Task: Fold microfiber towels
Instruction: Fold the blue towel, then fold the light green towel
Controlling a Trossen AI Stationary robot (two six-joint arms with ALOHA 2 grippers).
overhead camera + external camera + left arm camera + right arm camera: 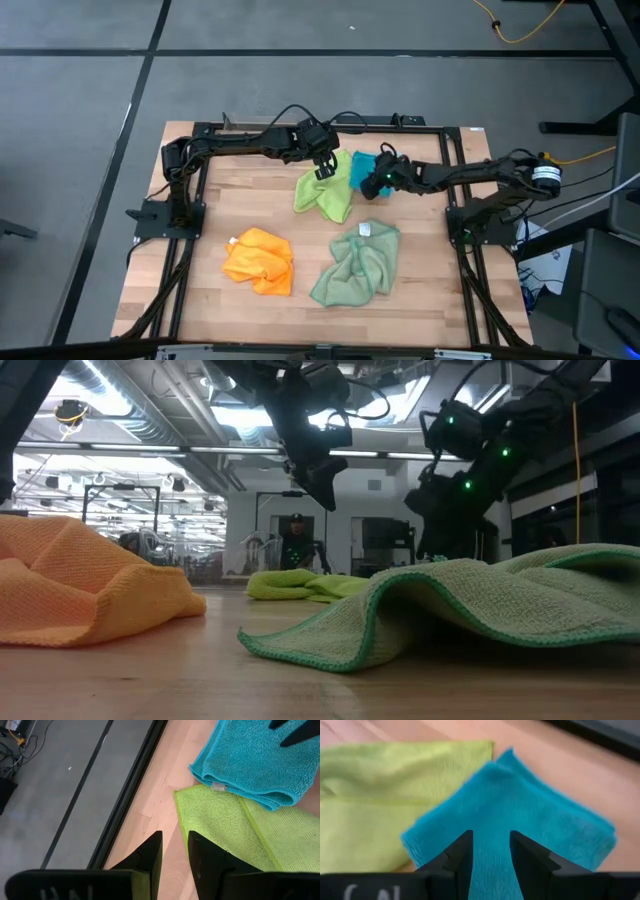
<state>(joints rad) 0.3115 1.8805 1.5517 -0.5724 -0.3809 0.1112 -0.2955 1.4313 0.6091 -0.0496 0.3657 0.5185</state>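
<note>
Progress: teal towel (520, 815) looks folded, lying at the table's far edge partly on the lime green towel (325, 190). My right gripper (374, 184) hovers over the teal, jaws slightly apart, gripping nothing. My left gripper (325, 168) sits above the lime's far corner, also narrowly open, empty. Lime, orange towel (259, 261) and sage towel (358, 264) are crumpled: three left.

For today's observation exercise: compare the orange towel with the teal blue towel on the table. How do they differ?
The orange towel lies crumpled in a loose heap; the teal blue towel lies flat, folded in layers. The orange towel sits alone at the near left; the teal blue towel overlaps the lime green towel at the far side. Both are small soft cloths on the wooden table.
</note>
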